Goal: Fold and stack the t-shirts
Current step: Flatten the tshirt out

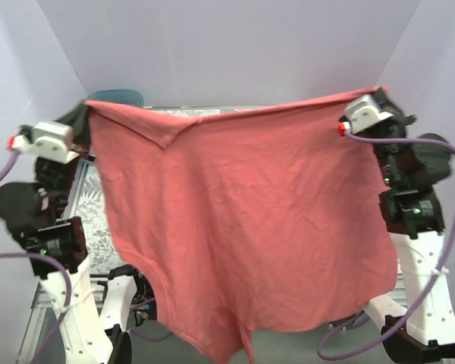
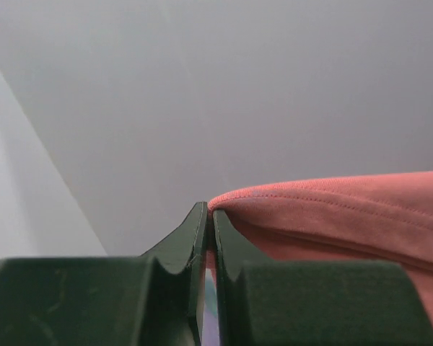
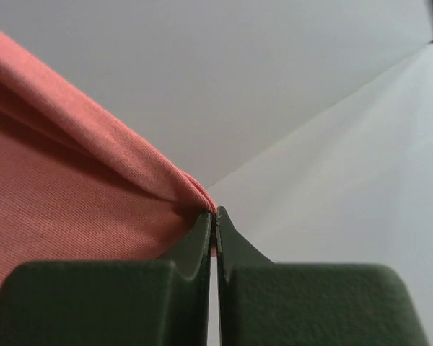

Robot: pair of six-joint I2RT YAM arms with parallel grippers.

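Note:
The salmon-pink t-shirt [image 1: 243, 220] hangs spread wide in the air between both arms and hides most of the table. My left gripper [image 1: 85, 114] is shut on its upper left corner; the left wrist view shows the cloth hem [image 2: 332, 209] pinched between the fingertips [image 2: 209, 213]. My right gripper [image 1: 379, 95] is shut on the upper right corner; the right wrist view shows the cloth [image 3: 72, 194] bunched into the closed tips [image 3: 215, 213]. The deep red and lavender shirts are out of view.
The teal plastic tub [image 1: 121, 97] peeks out behind the shirt's top left. The white floral-print cloth [image 1: 98, 227] shows at the left, beside the left arm. Pale enclosure walls stand close on both sides and at the back.

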